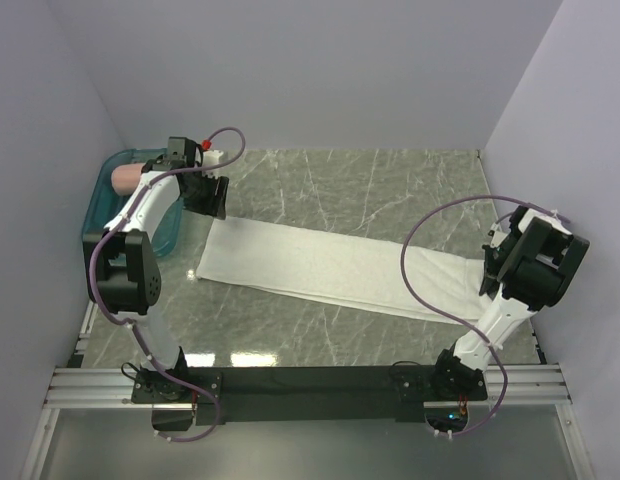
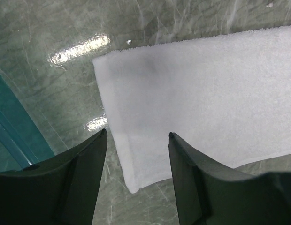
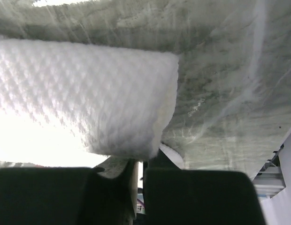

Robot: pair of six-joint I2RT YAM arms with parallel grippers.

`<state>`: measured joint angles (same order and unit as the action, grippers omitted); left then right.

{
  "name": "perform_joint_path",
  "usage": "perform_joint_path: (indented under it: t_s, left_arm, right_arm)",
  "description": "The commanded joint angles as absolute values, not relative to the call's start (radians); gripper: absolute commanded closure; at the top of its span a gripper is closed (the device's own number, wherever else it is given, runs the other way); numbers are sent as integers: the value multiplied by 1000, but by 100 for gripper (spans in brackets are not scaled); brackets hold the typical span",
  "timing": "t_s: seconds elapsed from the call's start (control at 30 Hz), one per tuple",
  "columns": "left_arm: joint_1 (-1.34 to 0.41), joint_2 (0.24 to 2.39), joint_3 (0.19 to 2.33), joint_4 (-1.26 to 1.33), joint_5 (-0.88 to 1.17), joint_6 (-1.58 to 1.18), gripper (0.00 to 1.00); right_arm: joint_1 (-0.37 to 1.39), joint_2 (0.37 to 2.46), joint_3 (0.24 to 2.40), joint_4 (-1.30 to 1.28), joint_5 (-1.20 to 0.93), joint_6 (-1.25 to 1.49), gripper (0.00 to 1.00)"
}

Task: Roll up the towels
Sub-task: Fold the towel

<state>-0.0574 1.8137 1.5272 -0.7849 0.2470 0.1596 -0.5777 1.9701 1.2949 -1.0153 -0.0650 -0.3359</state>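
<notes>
White towel is laid as a strip across table ctr. Left claw is held spread over its left end; right claw is pinched on right end. Risk: thin grip lost, roll skewed.

You're in a robotics lab test cell: plain pale walls box in a marble-patterned tabletop, with the left arm and right arm bolted to an aluminium frame.
</notes>
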Motion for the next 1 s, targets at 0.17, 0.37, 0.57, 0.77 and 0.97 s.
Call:
perform_joint_path:
  t_s: [0.17, 0.37, 0.57, 0.77, 0.97]
  left_arm:
    - [-48, 1718, 1513, -779, 288, 163, 40]
    - [-45, 1697, 1491, -776, 299, 156, 40]
    - [-43, 1692, 1474, -782, 301, 156, 40]
    - [-26, 1690, 1486, -796, 298, 123, 38]
    - [-3, 1671, 1494, -816, 345, 104, 1]
  right_arm:
    - [-586, 1879, 1359, -1026, -60, -353, 100]
    - [-554, 1818, 1469, -1147, -97, -325, 100]
    - [-378, 1772, 1456, -1189, -172, -255, 100]
    - [-181, 1795, 1488, -1172, -268, -144, 100]
    - [-51, 1890, 1558, -1143, -354, -104, 100]
